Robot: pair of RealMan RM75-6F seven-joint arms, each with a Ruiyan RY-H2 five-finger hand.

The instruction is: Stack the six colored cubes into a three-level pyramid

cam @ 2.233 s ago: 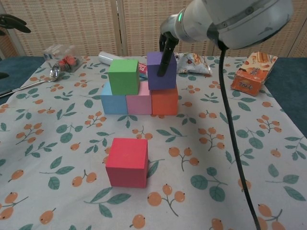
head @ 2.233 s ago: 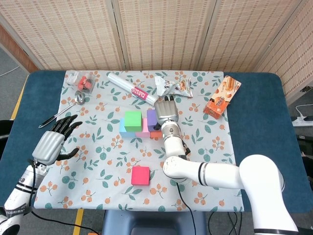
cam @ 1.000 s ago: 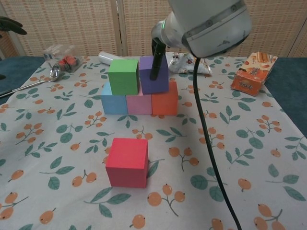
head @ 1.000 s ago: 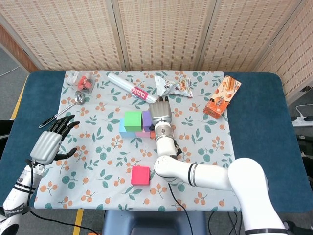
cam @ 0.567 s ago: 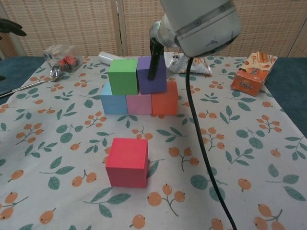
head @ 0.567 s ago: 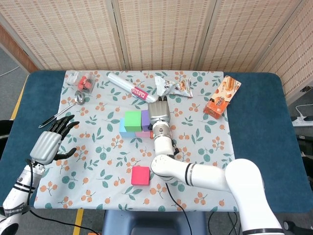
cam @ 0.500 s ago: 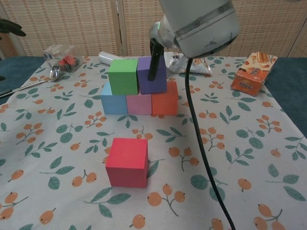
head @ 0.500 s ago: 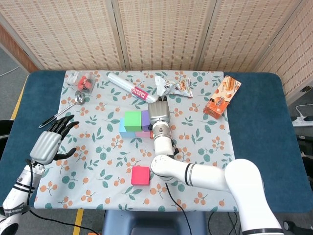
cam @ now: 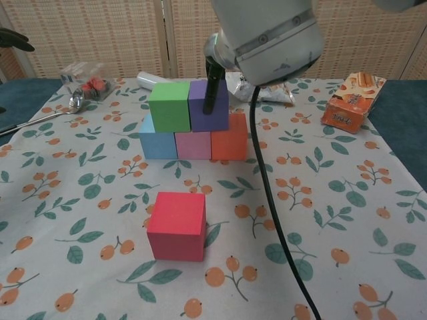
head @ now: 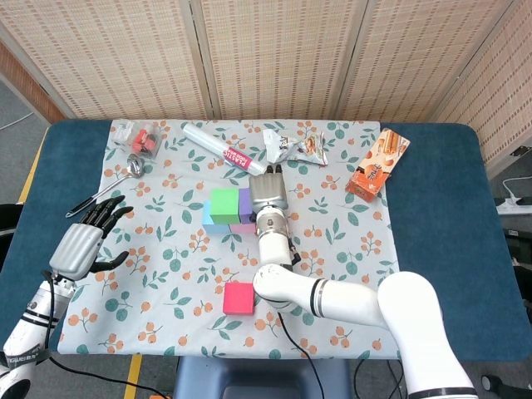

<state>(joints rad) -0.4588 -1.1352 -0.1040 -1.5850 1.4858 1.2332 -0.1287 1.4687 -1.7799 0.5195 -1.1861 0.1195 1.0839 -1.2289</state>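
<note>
In the chest view the bottom row holds a light blue cube (cam: 159,143), a pink cube (cam: 193,145) and an orange cube (cam: 230,137). On top sit a green cube (cam: 170,107) and a purple cube (cam: 208,105), side by side and touching. My right hand (head: 268,195) reaches over the purple cube (head: 244,204) from above and grips it, one dark finger (cam: 212,87) lying on its near face. A red cube (cam: 177,225) stands alone in front of the stack. My left hand (head: 83,245) hovers open at the table's left side, far from the cubes.
Along the back of the floral cloth lie a spoon (head: 108,189), a clear packet (head: 137,139), a white and pink roll (head: 223,150), a snack bag (head: 295,145) and an orange box (head: 378,164). My right forearm (head: 332,295) crosses the cloth's front right.
My right hand has slid the purple cube left along the bottom row until it meets the green cube. The left hand and the red cube have stayed put.
</note>
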